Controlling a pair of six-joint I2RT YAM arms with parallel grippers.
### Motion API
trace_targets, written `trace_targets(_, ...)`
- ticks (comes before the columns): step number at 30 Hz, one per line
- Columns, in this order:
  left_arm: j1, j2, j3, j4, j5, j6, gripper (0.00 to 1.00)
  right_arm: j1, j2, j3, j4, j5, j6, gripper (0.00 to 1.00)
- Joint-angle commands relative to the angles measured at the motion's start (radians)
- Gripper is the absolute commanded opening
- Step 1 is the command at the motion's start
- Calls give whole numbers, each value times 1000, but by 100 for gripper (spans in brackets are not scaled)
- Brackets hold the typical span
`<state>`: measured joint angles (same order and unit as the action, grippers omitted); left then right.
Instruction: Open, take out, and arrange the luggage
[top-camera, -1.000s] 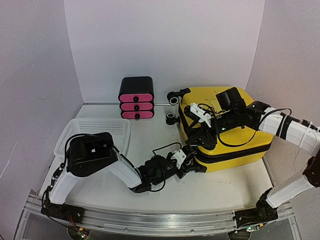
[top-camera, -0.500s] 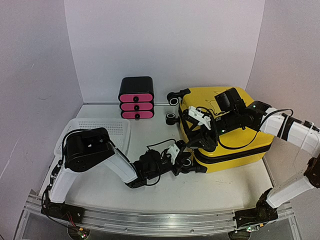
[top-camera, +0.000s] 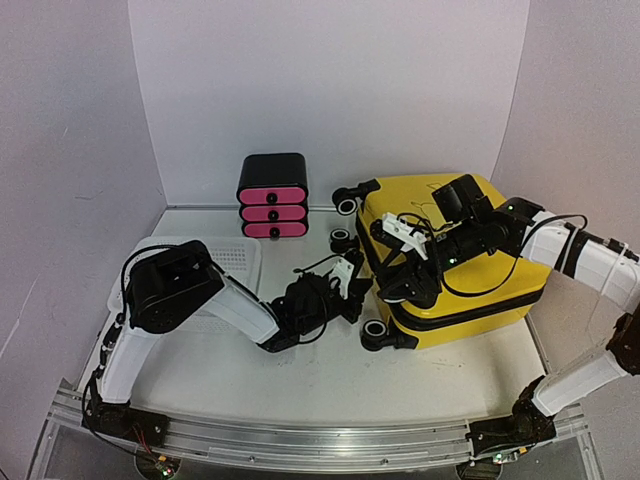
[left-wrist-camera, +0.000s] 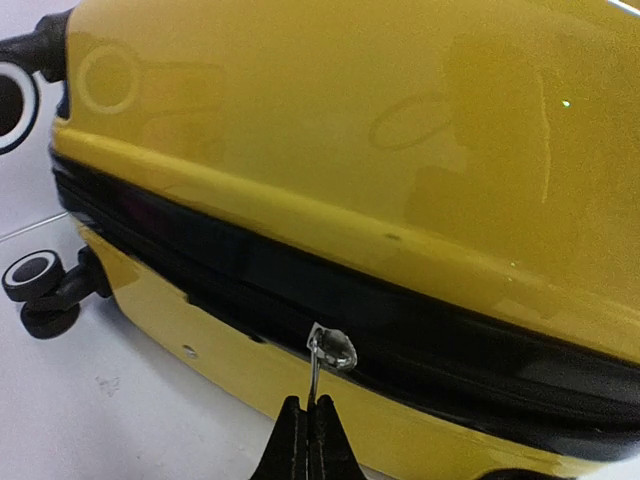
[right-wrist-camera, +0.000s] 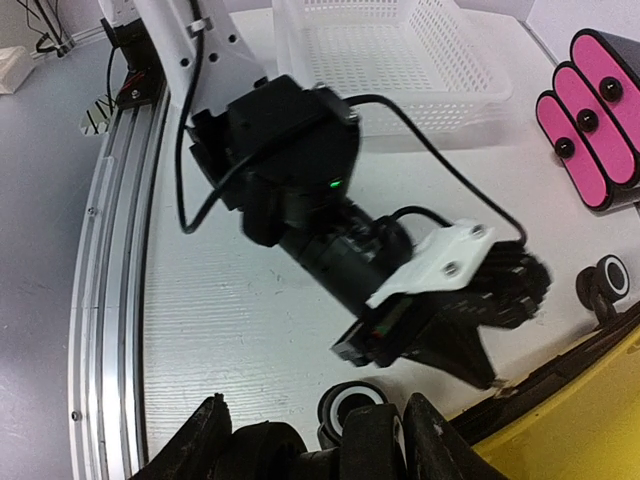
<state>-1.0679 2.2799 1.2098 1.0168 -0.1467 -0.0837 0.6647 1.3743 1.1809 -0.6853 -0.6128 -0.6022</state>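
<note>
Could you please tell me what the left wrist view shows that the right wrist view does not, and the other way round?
Only the left wrist view shows the clear zipper pull, pinched between the shut fingers of the left gripper. Only the right wrist view shows the white mesh basket, the black-and-pink drawer box and the metal rail. Both show the yellow luggage, black wheels and the left gripper, seen from outside in the right wrist view.

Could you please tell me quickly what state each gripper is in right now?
Left gripper: closed on the zipper pull of the luggage.
Right gripper: closed on a black wheel of the luggage.
</note>
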Motion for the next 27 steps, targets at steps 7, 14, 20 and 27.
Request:
trace_targets(7, 214, 64, 263, -77, -76, -269, 0, 4, -51, 8, -150, -167, 79, 0)
trace_targets(14, 299, 182, 476, -101, -19, -364, 0, 4, -81, -25, -155, -178, 90, 0)
trace_targets(20, 323, 250, 582, -104, -41, -371, 0, 4, -98, -41, -168, -202, 93, 0)
trace_targets(27, 383, 377, 778, -102, 118, -408, 0, 4, -115, -48, -216, -263, 76, 0)
